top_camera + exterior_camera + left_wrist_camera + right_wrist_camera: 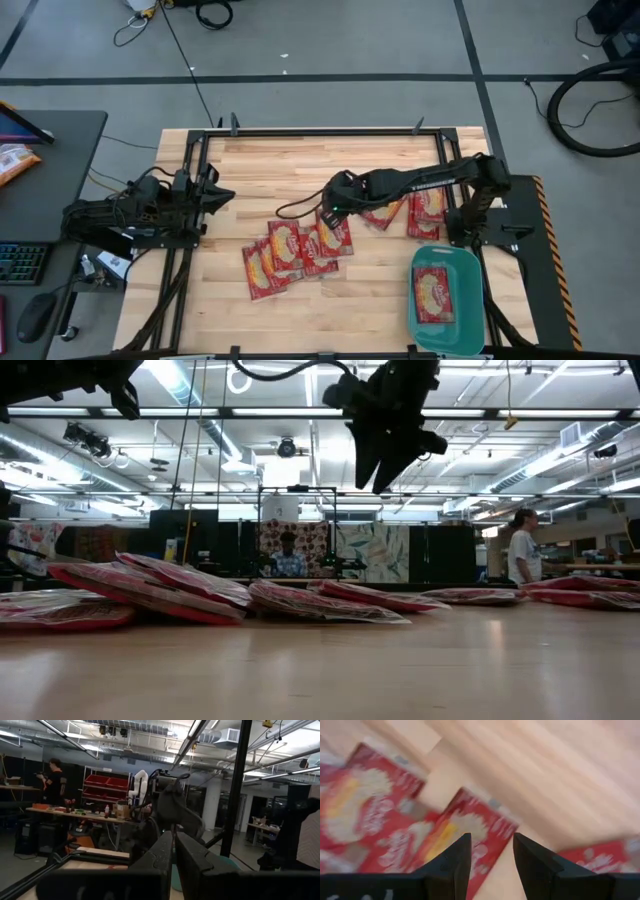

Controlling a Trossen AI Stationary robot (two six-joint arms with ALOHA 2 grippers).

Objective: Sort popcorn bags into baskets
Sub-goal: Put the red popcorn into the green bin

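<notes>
Hanging above the table's middle, the right gripper [491,851] is holding its two dark fingers apart with nothing between them, over a fanned cluster of flat red popcorn bags [300,248] lying overlapped on the pale wooden table [250,165]; at least five are sitting in that cluster, about two more [428,211] beside the right arm's base. One bag [435,294] is lying inside the single teal-green plastic basket [470,330] at the table's right near corner; the left gripper [215,192] is waiting at the left edge, fingers together.

I'm seeing the pale wooden worktop [300,160] carrying an overlapping spread of red popcorn bags [295,250] near its middle, more bags [427,212] toward the right, and the teal basket [470,270] sitting at its right front corner.
</notes>
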